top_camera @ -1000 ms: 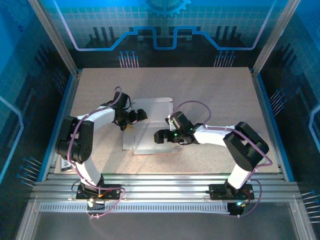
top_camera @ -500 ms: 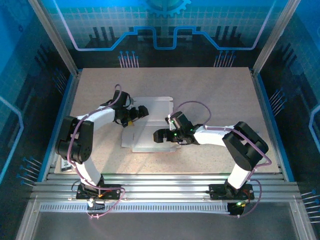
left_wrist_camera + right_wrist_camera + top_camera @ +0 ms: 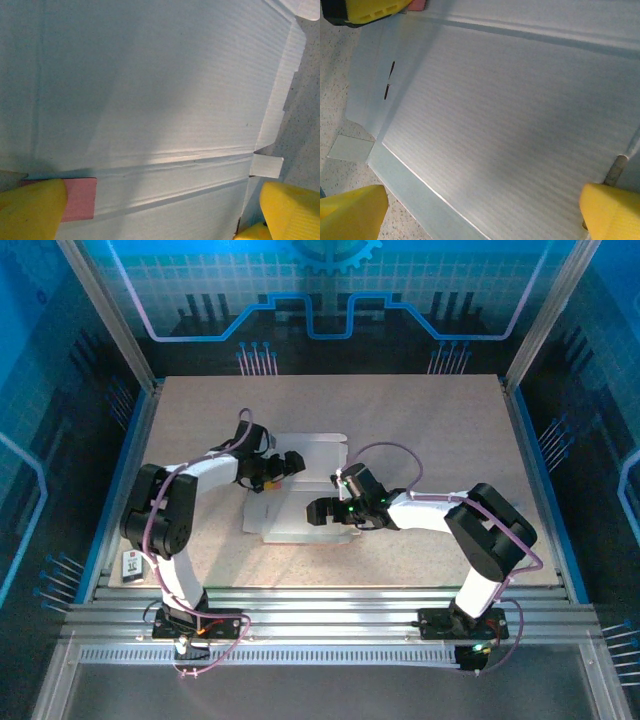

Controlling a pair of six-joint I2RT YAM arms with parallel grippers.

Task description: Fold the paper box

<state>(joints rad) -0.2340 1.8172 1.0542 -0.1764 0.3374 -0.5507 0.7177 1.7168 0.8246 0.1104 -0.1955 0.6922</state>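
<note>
My left tool: spread wide, above the paper box, 12 o'clock part.
My right tool: spread wide, 4 o'clock part.

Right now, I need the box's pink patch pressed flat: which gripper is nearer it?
Left. The left gripper has a fingertip right beside the pink patch; the right gripper hangs across the paper box, toward its near edge.

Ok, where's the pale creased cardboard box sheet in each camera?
Top external: pale creased cardboard box sheet, table centre, under left gripper and right gripper.
Left wrist: upper and middle frame.
Right wrist: middle and right.
Wrist views share: pink patch by left gripper's yellow finger.
</note>
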